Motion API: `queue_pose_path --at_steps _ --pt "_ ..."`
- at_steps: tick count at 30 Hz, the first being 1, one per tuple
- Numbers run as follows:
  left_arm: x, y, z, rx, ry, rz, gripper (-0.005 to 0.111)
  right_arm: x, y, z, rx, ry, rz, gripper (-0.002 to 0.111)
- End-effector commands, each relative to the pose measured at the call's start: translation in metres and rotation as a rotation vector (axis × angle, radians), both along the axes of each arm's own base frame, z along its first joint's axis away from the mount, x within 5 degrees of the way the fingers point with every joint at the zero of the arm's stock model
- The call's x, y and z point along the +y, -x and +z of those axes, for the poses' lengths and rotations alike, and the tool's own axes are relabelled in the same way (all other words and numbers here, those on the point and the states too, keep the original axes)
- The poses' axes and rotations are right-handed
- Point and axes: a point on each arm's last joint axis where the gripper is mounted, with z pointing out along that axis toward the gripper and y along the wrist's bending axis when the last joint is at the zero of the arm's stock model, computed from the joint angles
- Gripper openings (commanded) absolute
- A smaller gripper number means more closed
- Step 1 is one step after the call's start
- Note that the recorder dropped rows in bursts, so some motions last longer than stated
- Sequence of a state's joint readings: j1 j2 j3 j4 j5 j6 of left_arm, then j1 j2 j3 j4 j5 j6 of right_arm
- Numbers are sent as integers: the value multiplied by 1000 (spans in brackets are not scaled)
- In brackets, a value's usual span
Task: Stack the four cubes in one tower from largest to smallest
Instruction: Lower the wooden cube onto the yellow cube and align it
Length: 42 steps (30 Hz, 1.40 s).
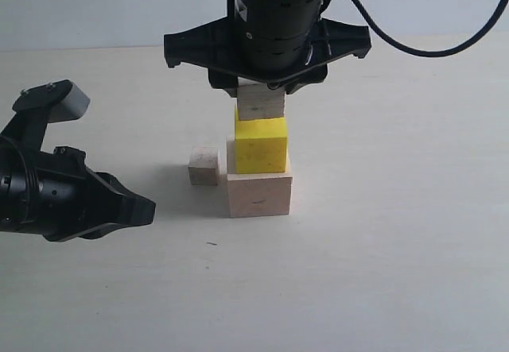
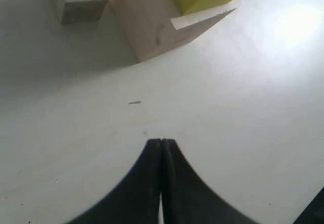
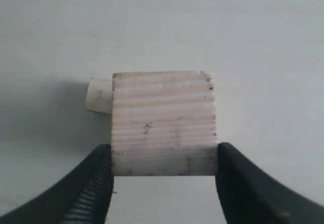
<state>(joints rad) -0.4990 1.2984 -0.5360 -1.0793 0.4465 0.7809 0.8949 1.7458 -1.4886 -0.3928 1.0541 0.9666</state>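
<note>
Right gripper pinches the medium pale-wood cube, centring it over the bright yellow cube; left gripper idles, jaws pressed together.

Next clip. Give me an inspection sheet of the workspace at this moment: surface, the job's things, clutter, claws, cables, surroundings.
Surface: pale table with one tiny dark speck.
Job's things: large wood cube on the table, with the yellow cube on it. The medium wood cube is on or just above the yellow one; contact cannot be told. The small wood cube is on the table beside the large one.
Clutter: nothing seen.
Claws: right claw shut on the medium wood cube. Left claw shut and empty, off to the side of the stack.
Cables: black cable looping off the right arm.
Surroundings: pale wall behind the table.
</note>
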Motion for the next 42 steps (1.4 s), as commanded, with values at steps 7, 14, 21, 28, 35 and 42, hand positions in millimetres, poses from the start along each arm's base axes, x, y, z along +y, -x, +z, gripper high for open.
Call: queue_pose_path --at_steps 7,14,21,28,35,42 --pt "0 2 2 10 14 -7 0 5 -5 -12 16 16 -1 0" --pt "0 2 2 8 11 -10 0 -8 1 19 -73 -12 12 0" --pt "0 2 2 2 9 -4 0 -13 5 31 -102 -29 31 0" --pt "0 2 2 4 10 -5 0 -9 6 7 -72 -57 36 0" --pt "0 2 2 7 11 -9 0 -10 8 1 -49 -60 19 0" --pt "-1 3 2 11 13 -13 0 -12 10 -1 -21 -46 2 0"
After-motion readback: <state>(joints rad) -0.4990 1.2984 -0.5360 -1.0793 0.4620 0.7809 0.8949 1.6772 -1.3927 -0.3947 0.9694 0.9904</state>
